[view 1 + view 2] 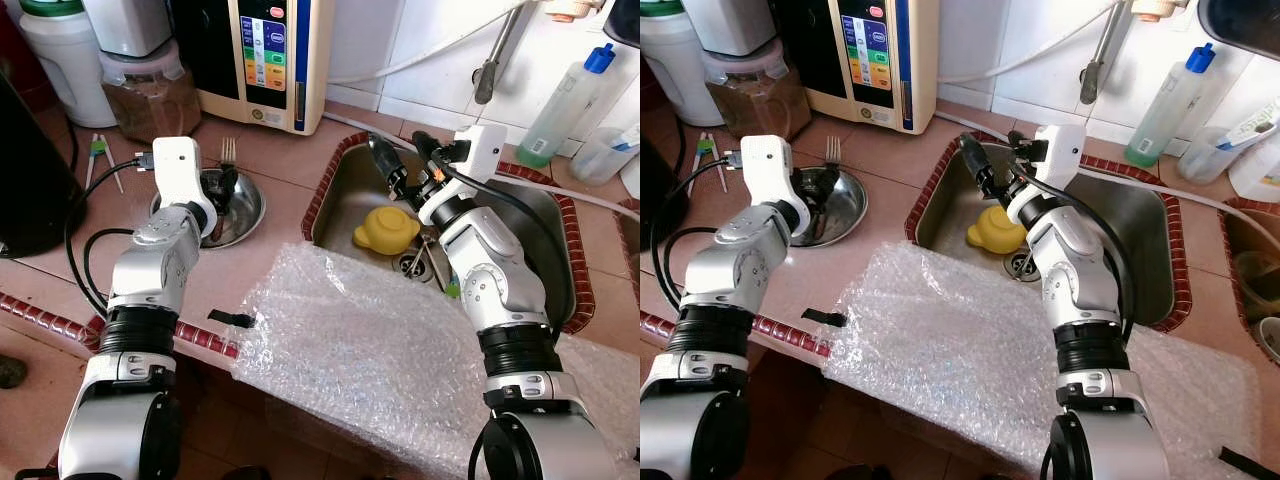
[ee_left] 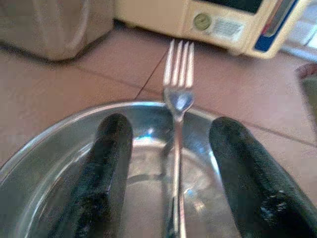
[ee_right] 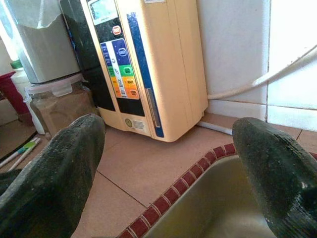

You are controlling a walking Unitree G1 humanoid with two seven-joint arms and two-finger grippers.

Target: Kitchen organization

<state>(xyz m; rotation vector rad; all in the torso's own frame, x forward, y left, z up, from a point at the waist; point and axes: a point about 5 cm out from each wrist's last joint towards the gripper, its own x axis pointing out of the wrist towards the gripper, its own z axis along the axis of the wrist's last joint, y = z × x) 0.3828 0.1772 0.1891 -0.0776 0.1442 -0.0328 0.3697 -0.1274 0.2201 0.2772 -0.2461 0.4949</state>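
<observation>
- Fork (image 2: pixel 177 129) first: it lies in the steel bowl (image 1: pixel 248 208) on the counter, tines pointing toward the cream appliance (image 1: pixel 265 60), and it is not lifted yet.
- My left gripper (image 2: pixel 171 163) sits low over that bowl with its fingers spread, one on each side of the fork's handle, gripping nothing so far.
- My right gripper (image 1: pixel 402 160) hangs above the far-left corner of the sink (image 1: pixel 345 190), fingers wide apart and empty, looking across the rim toward the appliance.
- Down in the sink, a yellow lid-like piece (image 1: pixel 388 231) rests just beside the drain; nothing there is picked up.
- A sheet of bubble wrap (image 1: pixel 370 340) drapes over the counter's front edge between my arms, with nothing set on it.
- Chopsticks (image 1: pixel 103 158) lie on the tiles beside a brown-filled container (image 1: pixel 152 90); bottles stand past the sink by the wall.
- My read: the tidying is at an early stage, since nothing is held by either gripper. The fork looks like the step in hand — pinch the handle and lift. The sink item and the loose counter things look left to do.
</observation>
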